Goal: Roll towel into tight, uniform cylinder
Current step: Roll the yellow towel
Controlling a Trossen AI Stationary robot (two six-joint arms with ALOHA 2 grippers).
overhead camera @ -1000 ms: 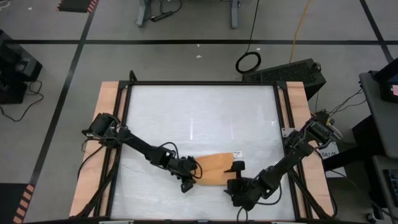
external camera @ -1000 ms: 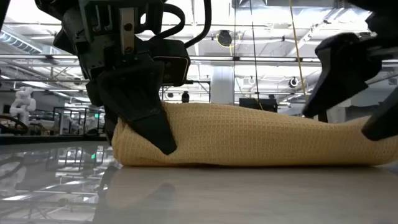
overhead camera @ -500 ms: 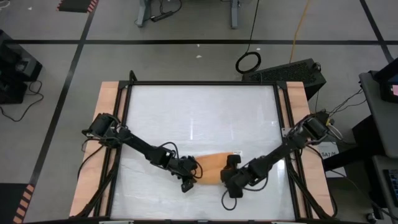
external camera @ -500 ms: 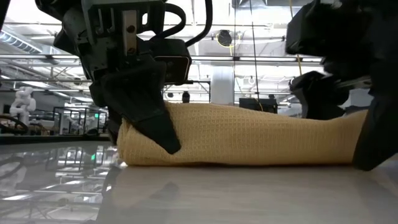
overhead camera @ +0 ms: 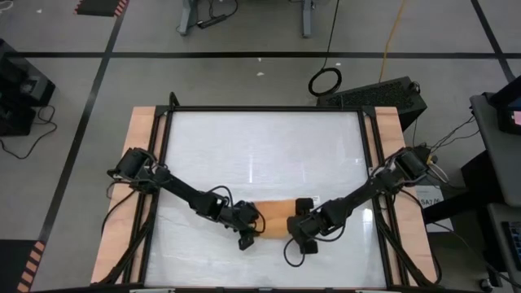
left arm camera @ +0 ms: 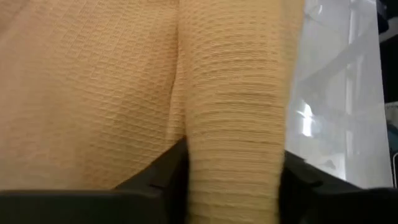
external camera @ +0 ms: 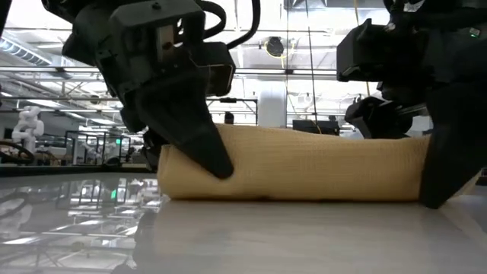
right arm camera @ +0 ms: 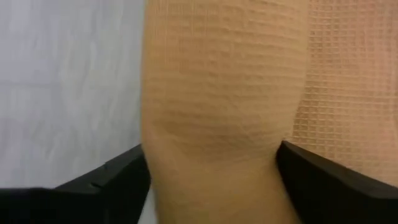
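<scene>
Only pincers (overhead camera: pixel 251 230) (overhead camera: pixel 303 228) flanking the towel (external camera: pixel 297 164)

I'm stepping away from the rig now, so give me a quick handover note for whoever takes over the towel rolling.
Left gripper: at the towel's left end, jaws straddling the roll; not clear whether it is gripping.
Right gripper: at the towel's right end, jaws wide, roll between them.
Towel: lies partly rolled on the table, near the front edge, between both arms.
Done: towel is partly rolled into a rough cylinder.
Left: the roll looks thicker on the left than the right; roll up the rest, tighten and even it, then let go.
</scene>
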